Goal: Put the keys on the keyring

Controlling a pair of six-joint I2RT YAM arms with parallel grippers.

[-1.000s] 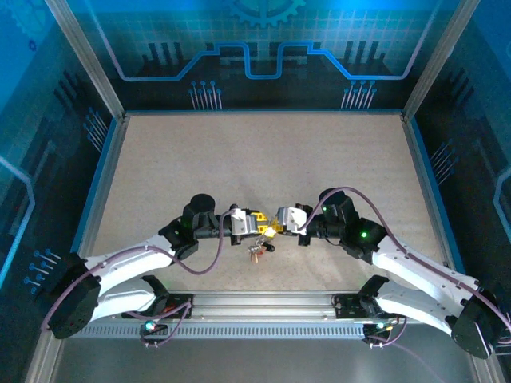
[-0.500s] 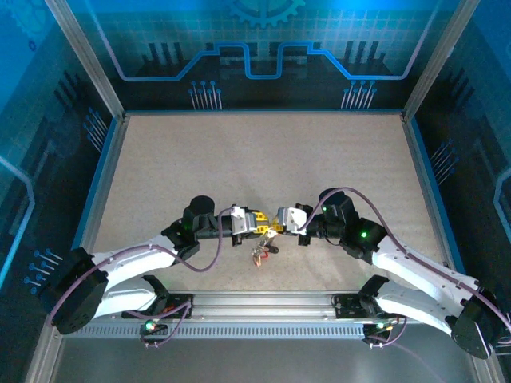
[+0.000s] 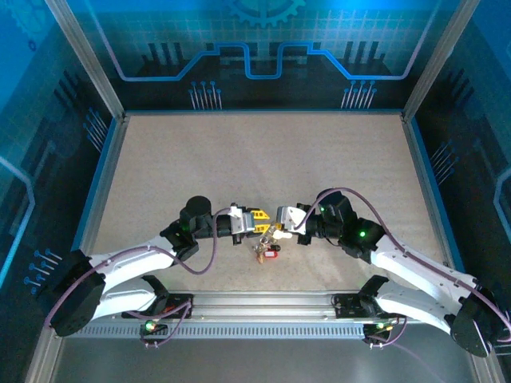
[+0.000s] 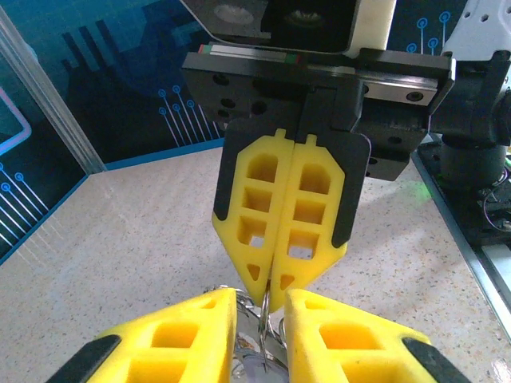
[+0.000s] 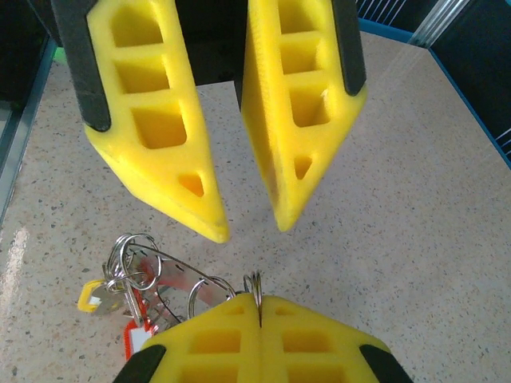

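My right gripper (image 5: 257, 303) is shut on the keyring (image 5: 254, 281), pinching a thin wire loop at its rim. The bunch hangs from it just above the table, seen from above as a small cluster (image 3: 267, 251). A red-headed key (image 5: 132, 337) and a yellow-headed key (image 5: 90, 298) dangle among several small rings on the left side. My left gripper (image 5: 249, 230) faces the right one tip to tip and is open, its fingers apart. In the left wrist view the wire loop (image 4: 266, 319) runs down between the left fingers (image 4: 172, 331) without touching them.
The speckled beige table (image 3: 255, 159) stretches away behind both grippers. A blue-edged metal frame (image 3: 104, 159) walls it on the left, right and back. Both arms (image 3: 144, 259) reach in from the near rail and meet at the front middle.
The hanging keys have swung slightly to the right. Both grippers stay nose to nose, with the right one shifted a little.
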